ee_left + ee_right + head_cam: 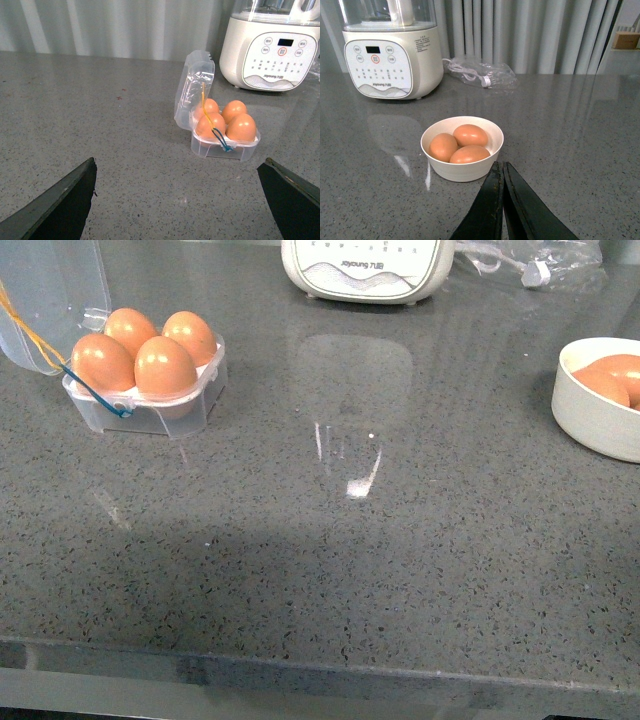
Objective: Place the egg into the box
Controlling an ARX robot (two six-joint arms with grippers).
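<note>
The clear egg box [150, 405] stands at the far left of the counter with its lid [50, 295] open; all its cups hold brown eggs [165, 365]. It also shows in the left wrist view [225, 145], with blue and yellow loops hanging over it. My left gripper [180, 200] is open and empty, well back from the box. My right gripper [502, 172] is shut and empty, just short of the cream bowl [462, 170] that holds three brown eggs [470, 135]. Neither arm shows in the front view.
A white Joyoung appliance [365, 270] stands at the back centre. A clear bag with a cable [480, 72] lies beside it. The bowl [600, 415] sits at the right edge of the front view. The grey counter's front edge [320, 675] runs along the bottom.
</note>
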